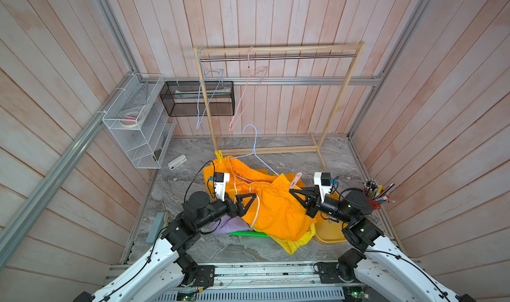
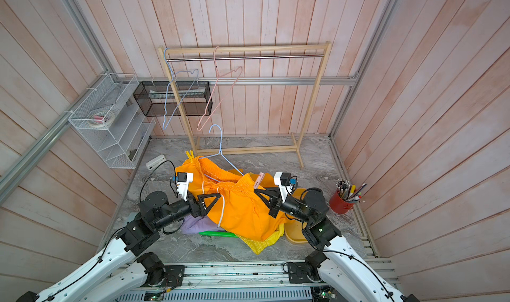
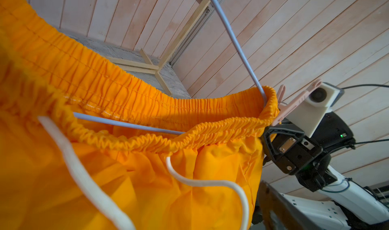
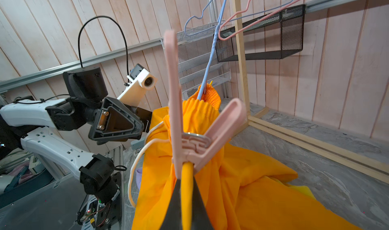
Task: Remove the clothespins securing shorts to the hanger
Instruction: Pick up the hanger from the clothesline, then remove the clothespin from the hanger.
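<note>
The orange shorts [image 1: 276, 206] hang on a blue hanger [image 1: 255, 146], which leans over the heap on the floor. A yellow clothespin [image 1: 218, 154] clips the far end of the waistband. A pale pink clothespin [image 4: 189, 123] clips the near end. My right gripper [image 4: 187, 182] is shut on a fold of orange fabric just below the pink pin, its fingertips touching the pin's jaws. My left gripper [image 1: 248, 204] stands open against the shorts' front near the white drawstring [image 3: 202, 182]. Only one of its fingers [image 3: 271, 208] shows in the left wrist view. Lilac shorts [image 1: 229, 223] and yellow shorts [image 1: 292, 244] lie underneath.
A wooden rack [image 1: 339, 99] stands at the back with a blue hanger [image 1: 204, 93] and a pink hanger [image 1: 248, 93] on its rail. A red cup of pens [image 1: 375, 201] is at the right, beside a yellow tray [image 1: 328, 231]. A white wire shelf [image 1: 138, 126] and a black mesh basket [image 1: 198, 99] hang on the walls.
</note>
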`<control>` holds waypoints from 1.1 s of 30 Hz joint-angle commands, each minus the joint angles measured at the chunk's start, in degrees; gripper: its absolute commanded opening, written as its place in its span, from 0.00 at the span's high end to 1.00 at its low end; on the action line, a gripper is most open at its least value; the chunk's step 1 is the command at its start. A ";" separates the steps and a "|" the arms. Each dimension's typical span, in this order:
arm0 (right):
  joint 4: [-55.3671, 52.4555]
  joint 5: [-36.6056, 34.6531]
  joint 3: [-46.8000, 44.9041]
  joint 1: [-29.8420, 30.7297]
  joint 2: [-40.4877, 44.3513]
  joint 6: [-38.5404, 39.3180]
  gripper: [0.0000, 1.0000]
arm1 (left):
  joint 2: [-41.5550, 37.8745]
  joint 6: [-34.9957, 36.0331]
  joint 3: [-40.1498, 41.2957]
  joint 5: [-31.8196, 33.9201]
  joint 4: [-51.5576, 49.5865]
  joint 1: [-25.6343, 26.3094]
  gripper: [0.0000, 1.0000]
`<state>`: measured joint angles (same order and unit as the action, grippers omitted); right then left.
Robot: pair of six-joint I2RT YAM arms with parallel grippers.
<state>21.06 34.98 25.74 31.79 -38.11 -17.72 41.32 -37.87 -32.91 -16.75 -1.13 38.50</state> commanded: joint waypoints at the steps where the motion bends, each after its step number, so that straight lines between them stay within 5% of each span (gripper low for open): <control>1: 4.25 1.34 -1.62 0.24 2.12 0.78 1.00 | 0.54 -1.43 -1.03 -1.71 2.54 -0.27 0.00; 9: 1.09 1.03 -4.33 0.25 6.46 3.14 1.00 | 6.73 -2.72 -6.59 -2.08 3.21 -0.25 0.00; 20: 2.43 -0.30 -6.26 0.36 7.61 2.40 1.00 | 5.40 7.99 -25.70 10.83 -17.77 -0.95 0.00; 25: 3.46 -0.50 -6.09 0.33 6.98 2.62 1.00 | 7.96 10.28 -32.36 8.13 -24.29 -1.59 0.00; 33: 3.71 -0.92 -5.66 0.41 5.36 2.97 1.00 | 9.73 11.02 -31.52 6.57 -27.32 -1.94 0.00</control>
<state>22.17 34.52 19.42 31.86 -33.17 -15.38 51.22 -28.38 -65.21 -9.23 -26.26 36.97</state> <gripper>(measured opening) 0.061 0.998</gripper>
